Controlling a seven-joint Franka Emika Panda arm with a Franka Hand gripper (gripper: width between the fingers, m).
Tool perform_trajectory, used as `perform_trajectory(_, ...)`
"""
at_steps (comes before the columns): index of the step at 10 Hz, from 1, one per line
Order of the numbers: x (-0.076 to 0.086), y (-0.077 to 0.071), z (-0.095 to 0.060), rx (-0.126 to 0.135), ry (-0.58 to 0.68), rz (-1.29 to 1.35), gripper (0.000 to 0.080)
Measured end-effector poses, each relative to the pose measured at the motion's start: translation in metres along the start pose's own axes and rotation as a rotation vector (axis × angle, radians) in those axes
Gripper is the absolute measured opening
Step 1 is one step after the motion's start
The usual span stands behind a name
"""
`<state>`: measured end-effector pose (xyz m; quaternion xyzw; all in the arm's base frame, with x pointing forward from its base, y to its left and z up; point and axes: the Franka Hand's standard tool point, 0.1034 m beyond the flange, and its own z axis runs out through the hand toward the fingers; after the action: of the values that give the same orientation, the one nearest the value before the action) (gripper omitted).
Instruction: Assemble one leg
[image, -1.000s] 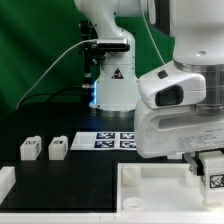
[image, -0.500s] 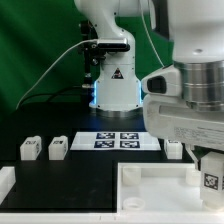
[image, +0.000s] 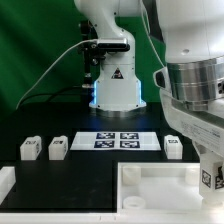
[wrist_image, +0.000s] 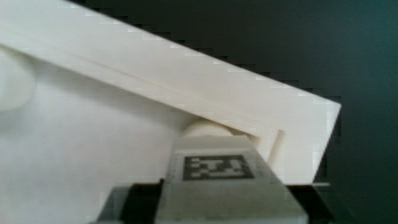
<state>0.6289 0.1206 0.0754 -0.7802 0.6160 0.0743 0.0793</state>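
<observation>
My gripper (image: 210, 182) is shut on a leg (image: 208, 177), a small white block with a black-and-white tag. It holds the leg at the far corner of the large white rimmed panel (image: 155, 186) on the exterior view's right. In the wrist view the leg (wrist_image: 217, 168) sits between the dark jaws of my gripper (wrist_image: 217, 202), its tip at the panel's inner corner (wrist_image: 285, 125). I cannot tell whether it touches. Three more legs stand on the table: two on the left (image: 30, 149) (image: 58, 148) and one on the right (image: 173, 147).
The marker board (image: 117, 140) lies behind the panel, in front of the robot base (image: 112, 80). A white block (image: 5, 182) stands at the exterior view's left edge. The table top is black.
The gripper has turned nearly in place, uncovering the leg behind the panel. The held leg has stayed at about the same height at the panel's corner.
</observation>
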Motion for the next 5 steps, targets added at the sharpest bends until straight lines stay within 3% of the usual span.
perform_trajectory(2,0.0005,-0.002,0.0012,0.095,-0.006,0.261,0.0292)
perform_trajectory(4,-0.001,-0.0005,0.0017,0.093,-0.004,0.194,0.0294)
perform_trajectory(5,-0.0016,0.0,0.0025,0.09,0.004,0.066,0.0441)
